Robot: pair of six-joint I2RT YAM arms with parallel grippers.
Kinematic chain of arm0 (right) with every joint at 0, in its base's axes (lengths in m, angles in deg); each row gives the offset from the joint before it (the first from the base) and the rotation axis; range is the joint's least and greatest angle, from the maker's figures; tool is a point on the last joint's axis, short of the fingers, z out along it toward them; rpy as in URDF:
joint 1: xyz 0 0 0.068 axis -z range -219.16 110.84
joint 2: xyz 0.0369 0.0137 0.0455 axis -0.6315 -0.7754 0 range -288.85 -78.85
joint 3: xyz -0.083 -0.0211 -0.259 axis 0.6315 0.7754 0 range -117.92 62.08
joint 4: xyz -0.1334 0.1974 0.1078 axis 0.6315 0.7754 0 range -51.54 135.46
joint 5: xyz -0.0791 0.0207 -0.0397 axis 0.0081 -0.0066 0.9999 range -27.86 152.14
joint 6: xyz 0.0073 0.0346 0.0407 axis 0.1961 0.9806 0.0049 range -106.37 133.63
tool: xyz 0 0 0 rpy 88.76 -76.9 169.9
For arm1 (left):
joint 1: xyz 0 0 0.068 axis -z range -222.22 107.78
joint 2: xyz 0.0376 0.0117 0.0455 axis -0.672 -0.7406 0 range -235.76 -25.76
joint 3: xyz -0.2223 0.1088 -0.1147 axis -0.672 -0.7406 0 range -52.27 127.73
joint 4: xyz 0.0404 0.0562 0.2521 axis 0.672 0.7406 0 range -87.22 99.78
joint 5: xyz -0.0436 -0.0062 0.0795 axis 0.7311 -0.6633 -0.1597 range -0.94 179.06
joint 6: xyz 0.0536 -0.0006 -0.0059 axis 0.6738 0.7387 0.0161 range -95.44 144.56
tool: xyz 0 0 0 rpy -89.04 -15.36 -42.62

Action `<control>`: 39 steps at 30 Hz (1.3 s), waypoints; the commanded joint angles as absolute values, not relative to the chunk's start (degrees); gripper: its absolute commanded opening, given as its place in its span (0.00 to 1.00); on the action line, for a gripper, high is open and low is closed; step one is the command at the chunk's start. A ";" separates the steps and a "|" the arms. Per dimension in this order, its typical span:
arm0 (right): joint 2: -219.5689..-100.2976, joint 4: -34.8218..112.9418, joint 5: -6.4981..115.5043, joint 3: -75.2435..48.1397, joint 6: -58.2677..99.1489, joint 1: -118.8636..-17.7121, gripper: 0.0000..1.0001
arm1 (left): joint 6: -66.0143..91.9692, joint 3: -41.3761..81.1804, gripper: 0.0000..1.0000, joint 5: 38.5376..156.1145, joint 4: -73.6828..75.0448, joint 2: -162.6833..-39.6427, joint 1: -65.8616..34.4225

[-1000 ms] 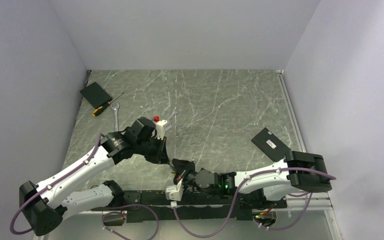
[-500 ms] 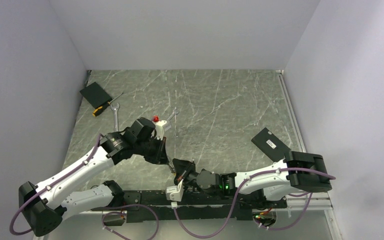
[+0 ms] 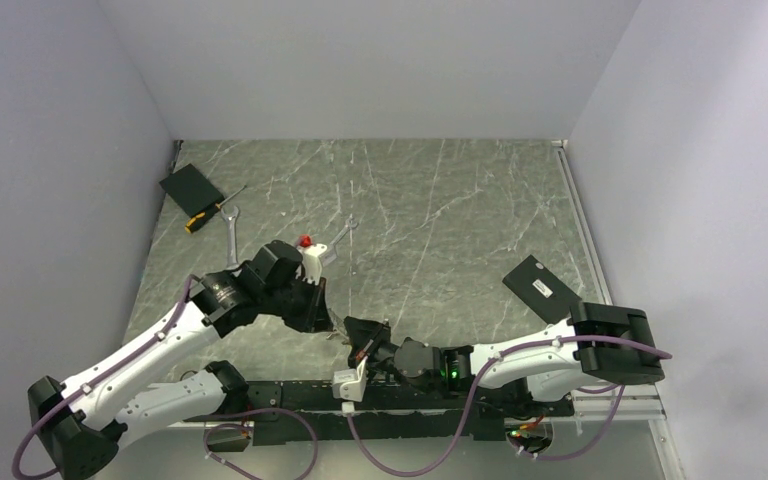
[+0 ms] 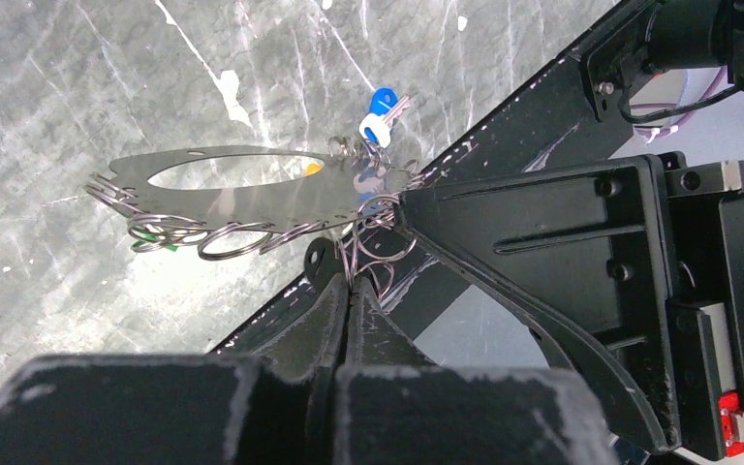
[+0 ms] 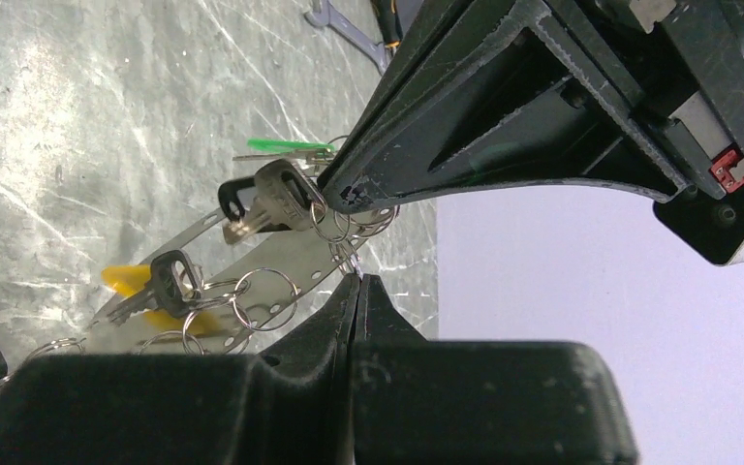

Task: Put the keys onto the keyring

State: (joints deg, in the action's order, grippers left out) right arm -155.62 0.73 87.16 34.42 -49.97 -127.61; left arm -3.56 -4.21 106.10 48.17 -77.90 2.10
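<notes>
Both my grippers are fully closed, each nipping a wire loop of the keyring (image 4: 235, 239). Left gripper (image 4: 351, 283) has one thin ring pinched at its tips. Right gripper (image 5: 356, 281) has a link of the same bunch. Nothing else is in either.

Location: the keyring is up off the table (image 3: 460, 220), near the front edge at centre, strung between the two tips. The top view barely resolves it.

Key relation: both pinch points sit at the same end of the bunch, tips almost touching. From there the rings and flat plate (image 4: 252, 199) run out sideways, long axis roughly across my left fingers and away from the right ones. The free end is far from both tips, with neither arm clearly nearer.

Keys: blue (image 4: 381, 105) is just past the pinch. Yellow (image 4: 315, 167) is behind the plate and green (image 4: 155, 244) is at the far end. Two black ones (image 5: 281, 194) (image 5: 170, 273) look hung on rings. I can't tell whether blue or green is threaded or just lying against the bunch.

My read: the next move is a regrip or a pull-apart at the pinch. There is very little clearance, so the tips risk colliding.
</notes>
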 commanded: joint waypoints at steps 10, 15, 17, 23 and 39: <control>-154.24 -4.34 86.40 33.68 -49.05 -127.75 0.00 | -2.29 -3.24 0.00 107.48 47.17 -75.98 1.87; -154.70 -3.59 85.66 33.39 -49.58 -127.75 0.00 | -1.41 -2.03 0.00 107.93 47.20 -77.17 1.84; -154.80 -3.30 85.40 33.18 -49.67 -127.75 0.00 | -1.24 -1.74 0.00 108.13 47.01 -77.62 1.90; -154.90 -2.74 85.07 32.95 -49.93 -127.75 0.00 | -0.52 -0.54 0.00 107.89 47.61 -77.97 1.88; -155.23 -4.15 86.03 32.98 -52.44 -128.06 0.00 | 0.04 0.55 0.00 106.22 49.77 -80.33 1.87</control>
